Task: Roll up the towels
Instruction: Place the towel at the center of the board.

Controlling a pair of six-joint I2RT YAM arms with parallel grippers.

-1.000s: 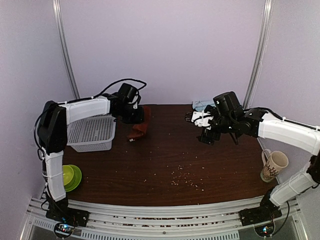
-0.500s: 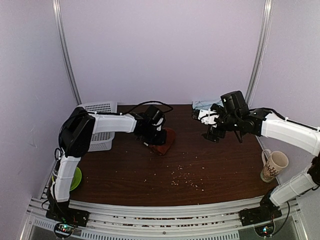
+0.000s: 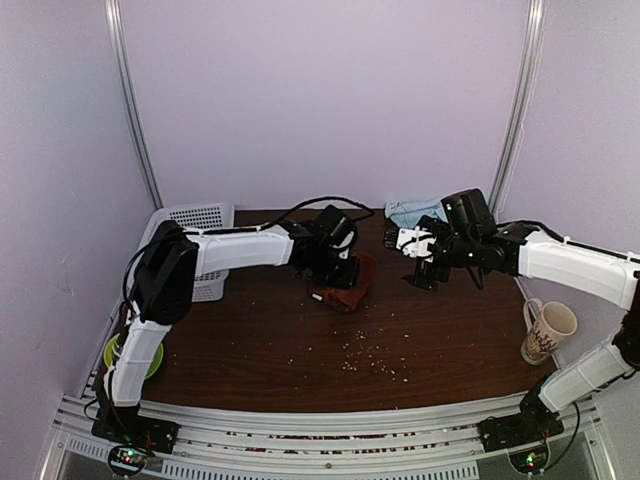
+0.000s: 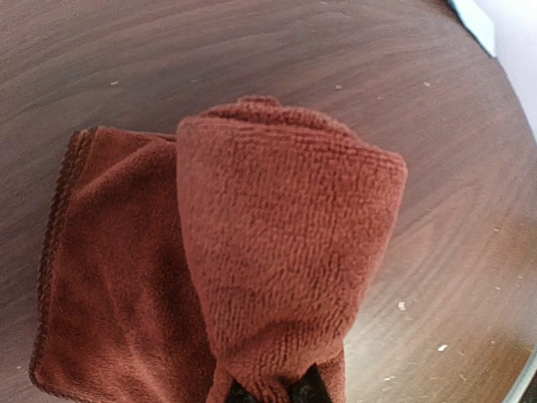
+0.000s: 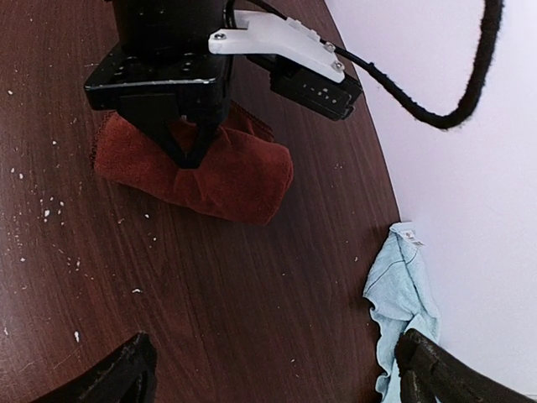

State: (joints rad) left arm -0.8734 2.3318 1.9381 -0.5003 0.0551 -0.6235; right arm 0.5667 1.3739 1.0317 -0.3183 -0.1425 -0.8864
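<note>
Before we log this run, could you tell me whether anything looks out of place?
Yes: pale crumbs are scattered over the table's near middle, and the light-blue towel lies crumpled at the far edge by the wall, not flat for rolling.

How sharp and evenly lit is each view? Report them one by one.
Top external: soft, flat light, faint shadows. Left wrist: rust-red towel crisp and close, table grain bowed by the lens. Right wrist: table edge curved, hand's fingers dark and blurred, light-blue towel clear.
</note>
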